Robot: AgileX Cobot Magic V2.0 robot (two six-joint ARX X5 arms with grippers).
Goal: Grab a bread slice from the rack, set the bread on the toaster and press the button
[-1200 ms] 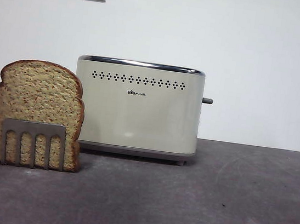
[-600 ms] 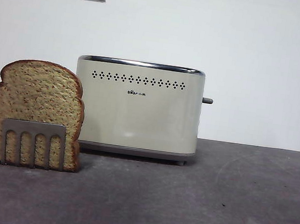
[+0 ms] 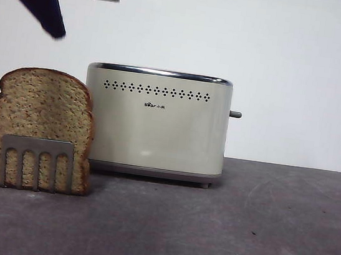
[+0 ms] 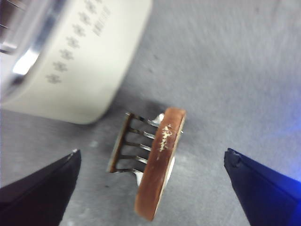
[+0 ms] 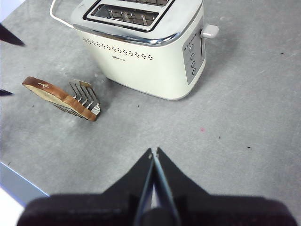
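Your left gripper point(image 4: 150, 165) hangs wide open above the slice of bread point(image 3: 43, 117), not touching it. The slice stands upright in the rack point(image 3: 36, 161), just beside the toaster point(image 3: 155, 122). Your right gripper point(image 5: 154, 153) waits closed.

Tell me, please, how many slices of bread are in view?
1. The slice of bread stands upright in the rack, beside the toaster. The toaster's slots, seen in the right wrist view, hold none.
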